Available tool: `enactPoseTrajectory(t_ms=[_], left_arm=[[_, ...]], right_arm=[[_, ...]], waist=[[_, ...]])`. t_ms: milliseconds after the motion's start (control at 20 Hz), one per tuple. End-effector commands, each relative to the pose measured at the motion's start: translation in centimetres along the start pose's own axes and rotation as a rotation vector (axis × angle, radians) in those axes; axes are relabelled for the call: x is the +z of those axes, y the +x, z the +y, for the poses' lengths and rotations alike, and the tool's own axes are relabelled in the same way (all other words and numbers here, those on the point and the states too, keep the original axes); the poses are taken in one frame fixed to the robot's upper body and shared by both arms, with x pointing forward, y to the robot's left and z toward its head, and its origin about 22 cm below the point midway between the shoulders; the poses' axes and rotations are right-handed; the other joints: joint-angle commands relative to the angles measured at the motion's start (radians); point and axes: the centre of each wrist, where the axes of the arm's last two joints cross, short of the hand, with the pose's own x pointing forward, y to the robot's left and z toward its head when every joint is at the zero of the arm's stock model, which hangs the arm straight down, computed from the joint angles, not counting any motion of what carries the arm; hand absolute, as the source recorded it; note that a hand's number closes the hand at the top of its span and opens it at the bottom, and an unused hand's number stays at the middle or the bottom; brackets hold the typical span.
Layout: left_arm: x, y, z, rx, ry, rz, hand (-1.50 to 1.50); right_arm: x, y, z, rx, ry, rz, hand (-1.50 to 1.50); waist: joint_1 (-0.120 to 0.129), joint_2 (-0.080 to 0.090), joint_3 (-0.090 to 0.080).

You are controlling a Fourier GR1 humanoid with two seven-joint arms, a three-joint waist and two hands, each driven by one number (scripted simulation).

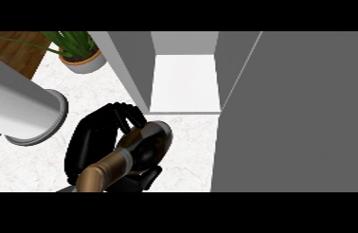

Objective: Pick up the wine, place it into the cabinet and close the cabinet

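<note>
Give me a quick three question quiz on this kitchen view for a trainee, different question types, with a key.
1. True or false: the cabinet is open.
2. The hand is curled round: A) the plant B) the wine C) nothing.
3. Fill in: the open door fills the view's ____ side.

Key: 1 true; 2 B; 3 right.

A glossy black hand (94, 137) with thick, rounded, segmented fingers (124, 111) shows.
</note>
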Motion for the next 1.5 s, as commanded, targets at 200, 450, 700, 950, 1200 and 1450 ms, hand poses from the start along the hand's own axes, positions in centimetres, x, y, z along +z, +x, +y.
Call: enactPoseTrajectory(t_ms=[200, 450, 700, 950, 1200, 1450], left_arm=[[-2.1, 0.6, -6.4, 0.027, 0.0, -0.01, 1.5], [-3.3, 3.0, -8.6, 0.004, 0.015, -0.021, 1.5], [-6.1, 2.5, -10.4, -0.018, 0.045, -0.004, 1.5], [-7.8, 0.7, -10.6, -0.064, 0.071, -0.016, 1.5], [-7.4, -1.0, -10.8, -0.102, 0.105, -0.022, 1.5], [-8.4, -0.5, -8.9, -0.045, 0.1, 0.011, 1.5]], right_arm=[[2.7, 2.1, -0.3, -0.037, 0.044, -0.056, -1.5], [2.3, 1.5, -1.2, -0.037, 0.029, -0.038, -1.5], [2.0, 1.9, -0.1, -0.04, 0.035, -0.042, -1.5], [2.7, 1.3, -1.2, -0.025, 0.038, -0.045, -1.5], [3.3, 0.9, -0.5, -0.031, 0.038, -0.05, -1.5], [1.9, 1.3, -1.2, -0.007, 0.023, -0.057, -1.5]], waist=[[-0.009, 0.0, 0.0], [-0.004, -0.001, 0.0], [-0.007, 0.0, 0.0], [-0.01, 0.002, 0.0], [-0.012, 0.002, 0.0], [-0.003, 0.002, 0.0]])
